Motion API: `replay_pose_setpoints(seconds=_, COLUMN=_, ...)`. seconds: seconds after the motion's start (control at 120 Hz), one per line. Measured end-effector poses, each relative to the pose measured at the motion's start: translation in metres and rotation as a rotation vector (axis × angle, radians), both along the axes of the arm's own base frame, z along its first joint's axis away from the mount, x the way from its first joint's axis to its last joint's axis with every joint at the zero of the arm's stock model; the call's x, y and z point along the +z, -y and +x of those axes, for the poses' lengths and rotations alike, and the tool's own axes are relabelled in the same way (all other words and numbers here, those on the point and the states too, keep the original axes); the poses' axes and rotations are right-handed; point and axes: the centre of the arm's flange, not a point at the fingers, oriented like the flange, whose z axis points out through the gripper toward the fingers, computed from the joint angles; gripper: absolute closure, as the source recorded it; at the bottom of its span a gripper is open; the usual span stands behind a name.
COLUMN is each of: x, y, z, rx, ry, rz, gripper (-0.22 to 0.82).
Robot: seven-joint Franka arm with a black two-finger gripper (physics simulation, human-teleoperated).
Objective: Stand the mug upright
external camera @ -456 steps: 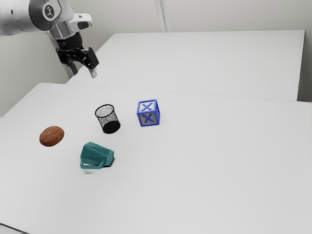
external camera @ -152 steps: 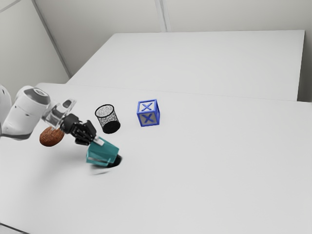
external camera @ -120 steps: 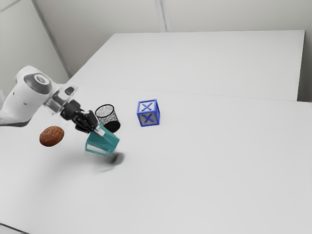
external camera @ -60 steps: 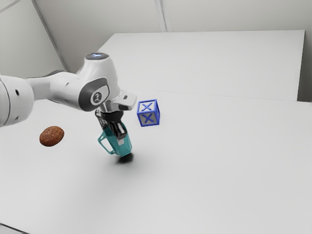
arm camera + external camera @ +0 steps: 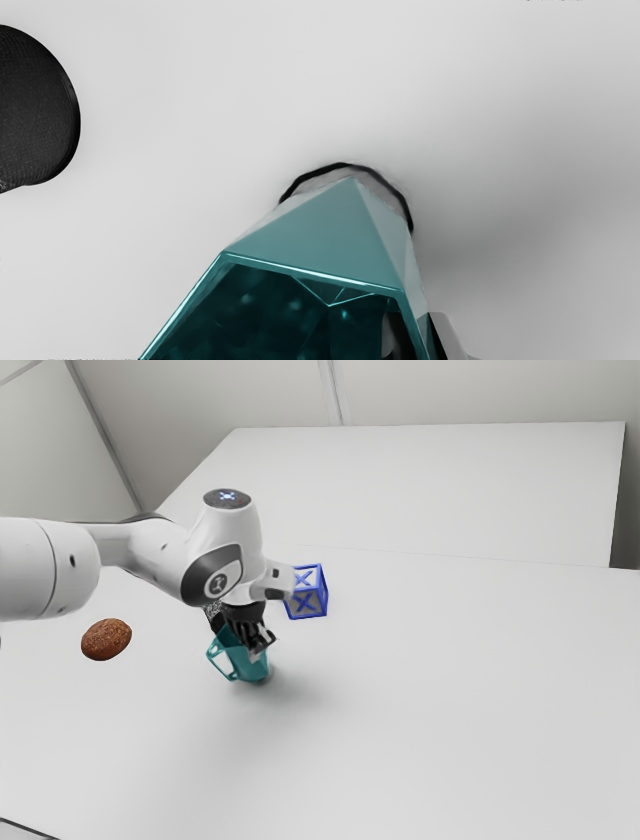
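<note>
My gripper (image 5: 260, 648) is at the teal faceted mug (image 5: 238, 660), low over the table. The mug's handle points to the exterior view's left, and its body stands nearly upright with a slight lean. In the wrist view the mug (image 5: 320, 235) shows its open rim. There my gripper (image 5: 419, 336) has one finger inside the mug and the other outside, pinching the wall between them. A dark curved edge lies around the mug's base; whether the base touches the table cannot be told.
The blue-edged cube (image 5: 307, 600) stands beyond the mug, partly behind the hand. A brown oval object (image 5: 106, 639) lies toward the exterior view's left. The black mesh cup (image 5: 35, 110) is near the mug, mostly hidden behind the arm in the exterior view. White table (image 5: 420, 710) surrounds them.
The mug lay on its side earlier; my gripper took hold of it, lifted it and turned it. Over the last half second hand and mug came lower, the mug's shadow drawing close beneath it.
</note>
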Motion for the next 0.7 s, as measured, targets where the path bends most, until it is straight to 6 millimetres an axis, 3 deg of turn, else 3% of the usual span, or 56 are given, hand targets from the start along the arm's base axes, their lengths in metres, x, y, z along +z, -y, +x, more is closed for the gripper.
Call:
replay_pose_setpoints(seconds=0.175, x=-0.005, y=0.023, z=-0.001, rx=0.011, ry=0.015, rz=0.003, gripper=0.77)
replay_pose_setpoints(seconds=0.375, x=-0.001, y=0.018, z=0.002, rx=0.076, ry=0.032, rz=-0.016, gripper=0.35)
replay_pose_setpoints(seconds=0.508, x=0.031, y=0.018, z=0.000, rx=0.098, ry=0.087, rz=-0.037, gripper=0.19)
replay_pose_setpoints(seconds=0.7, x=0.117, y=0.024, z=0.029, rx=0.159, ry=0.166, rz=-0.130, gripper=0.08)
